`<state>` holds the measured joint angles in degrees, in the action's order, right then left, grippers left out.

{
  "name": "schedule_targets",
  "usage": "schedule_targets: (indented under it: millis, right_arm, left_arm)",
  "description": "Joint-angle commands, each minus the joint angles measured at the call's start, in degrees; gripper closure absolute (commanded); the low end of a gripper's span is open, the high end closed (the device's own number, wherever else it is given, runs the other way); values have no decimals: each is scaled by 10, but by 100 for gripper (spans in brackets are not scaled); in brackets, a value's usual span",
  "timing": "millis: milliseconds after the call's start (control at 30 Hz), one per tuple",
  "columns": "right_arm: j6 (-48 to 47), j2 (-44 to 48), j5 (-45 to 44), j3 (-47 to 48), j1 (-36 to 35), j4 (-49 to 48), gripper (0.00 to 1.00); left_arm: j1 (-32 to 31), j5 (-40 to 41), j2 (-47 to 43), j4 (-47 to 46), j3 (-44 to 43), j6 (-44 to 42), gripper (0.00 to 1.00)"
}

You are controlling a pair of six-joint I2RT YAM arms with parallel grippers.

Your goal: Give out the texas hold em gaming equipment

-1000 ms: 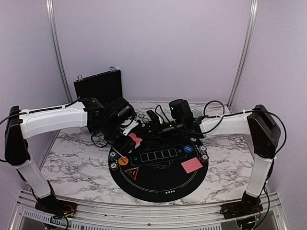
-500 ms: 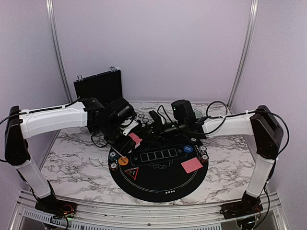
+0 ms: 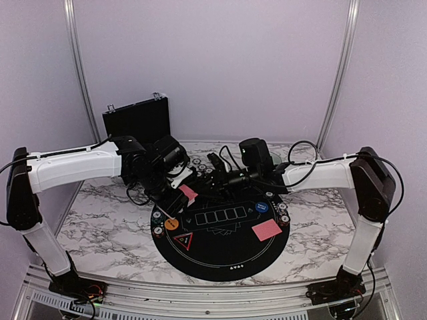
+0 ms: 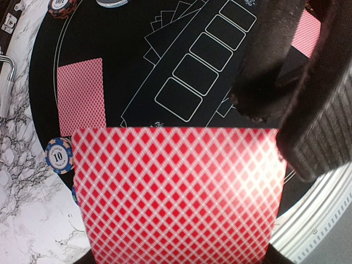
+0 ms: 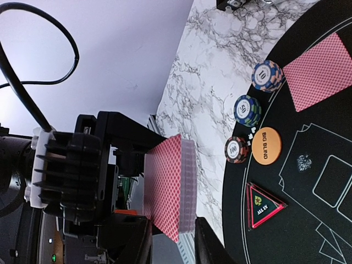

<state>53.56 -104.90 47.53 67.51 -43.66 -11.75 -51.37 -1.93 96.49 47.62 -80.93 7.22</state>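
Over the marble bench [image 3: 100,213], left gripper [image 3: 180,192] pinches the diamond-patterned red card deck [image 4: 176,192]; right gripper [image 5: 173,245] straddles its edge, grip unclear.

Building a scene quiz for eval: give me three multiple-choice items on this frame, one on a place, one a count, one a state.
1. Where is the Big Blind disc?
A) on the mat
B) in the case
C) on the marble

2. How many card outlines are in the mat's row?
A) three
B) five
C) seven

3. What state is the deck in?
A) flat on the mat
B) in the case
C) held by the left gripper

Answers:
1. A: the orange disc lies on the black mat beside a chip stack.
2. B: the top view shows five boxes in a row.
3. C: the left gripper clamps it on edge, clear of the mat.
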Motion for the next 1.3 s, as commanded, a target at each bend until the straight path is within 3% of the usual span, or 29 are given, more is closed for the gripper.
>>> schedule_targets:
  millis: [0,1267]
  right_arm:
    - [3,15,4,5,-9,-16,75]
    - [24,1,17,4,-8,-44,100]
  left_arm:
    - [-2,4,-14,-6,-8,-6,50]
    - [-3,5,-21,-11,3,-7,50]
